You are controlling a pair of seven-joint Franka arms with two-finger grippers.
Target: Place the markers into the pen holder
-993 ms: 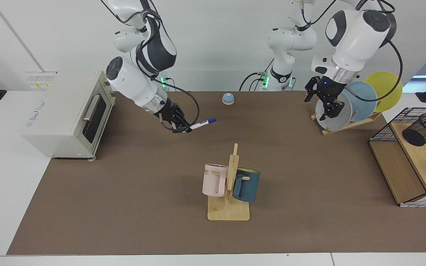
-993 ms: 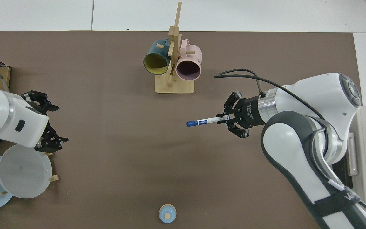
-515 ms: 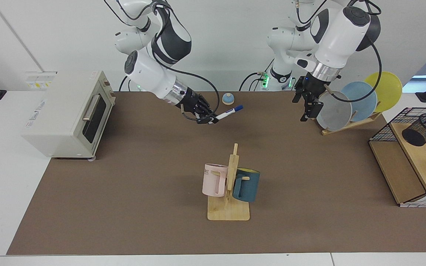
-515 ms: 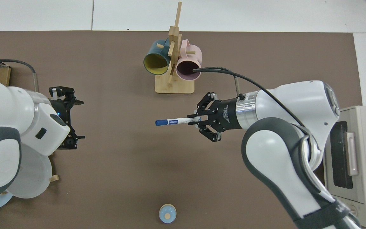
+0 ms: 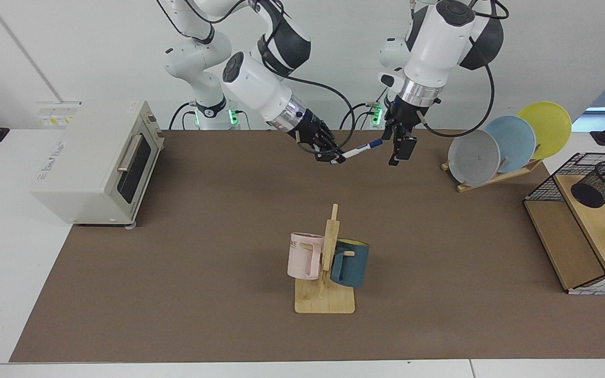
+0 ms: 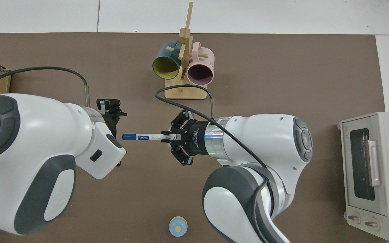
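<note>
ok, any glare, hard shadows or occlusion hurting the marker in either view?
Facing view: even light, no glare; the marker reads cleanly against the brown mat, held by the right gripper, blue cap next to the left gripper. Top view: soft shadows only, marker unobstructed, but the arm bodies hide much of the mat.
</note>
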